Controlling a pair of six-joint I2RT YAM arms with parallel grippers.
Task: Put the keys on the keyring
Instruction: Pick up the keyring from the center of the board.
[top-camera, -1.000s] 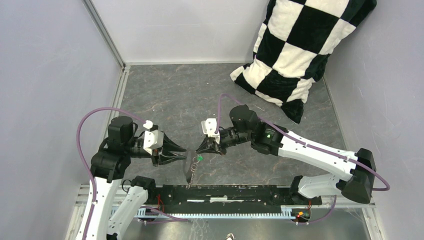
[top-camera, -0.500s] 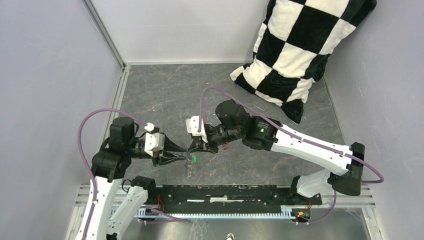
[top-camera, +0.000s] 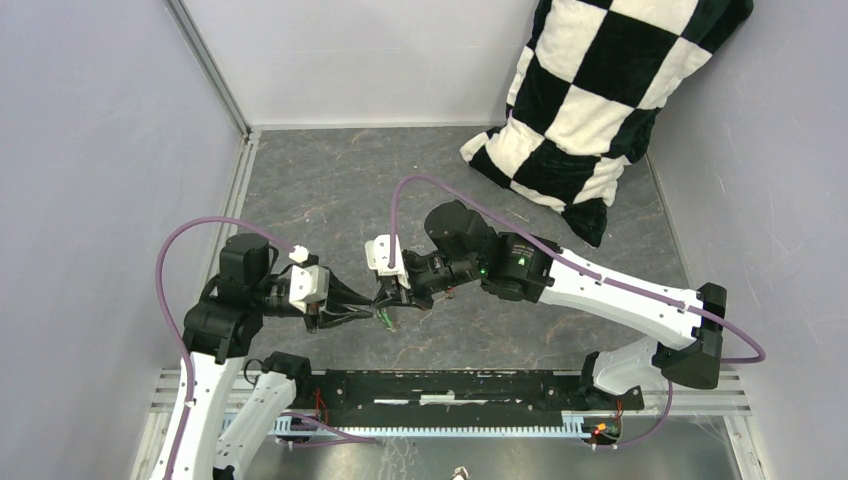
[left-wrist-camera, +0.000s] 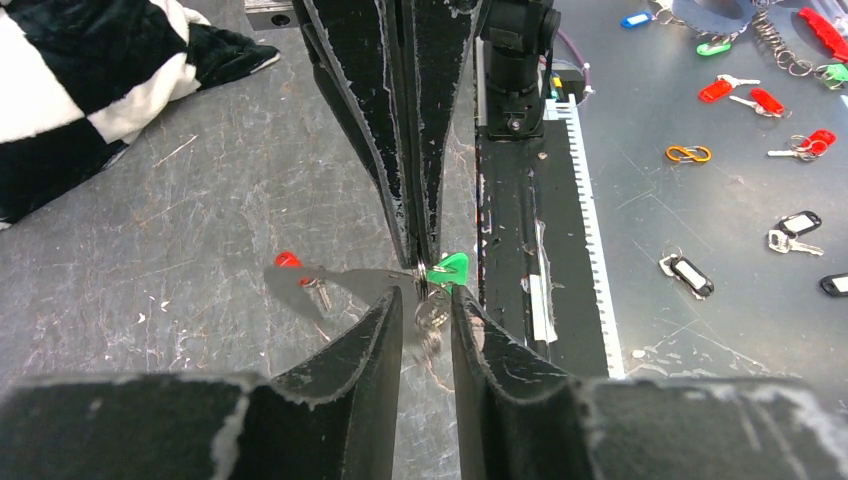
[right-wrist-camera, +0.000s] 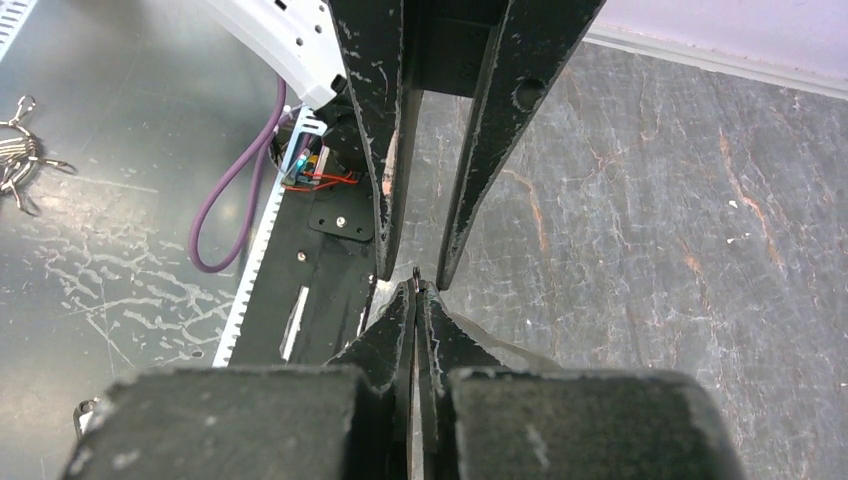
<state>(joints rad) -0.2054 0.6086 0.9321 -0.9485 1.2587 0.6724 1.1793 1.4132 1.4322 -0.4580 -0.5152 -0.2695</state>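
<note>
Two grippers meet tip to tip over the keyring, well above the table.

The left gripper (left-wrist-camera: 425, 312) is closing on the keyring (left-wrist-camera: 431, 322), its fingers (left-wrist-camera: 372, 340) drawn close with the grey metal loop showing in the narrow gap between them. The right gripper (right-wrist-camera: 415, 298) is pinched tight, tips pressed together around a thin sliver of metal; whether that is key or ring cannot be told. The green key (left-wrist-camera: 449, 267) sits just beside the right gripper's tips, right at the keyring. The red key (left-wrist-camera: 290, 261) lies flat on the grey table (left-wrist-camera: 150, 230), off to one side and apart from both grippers.
</note>
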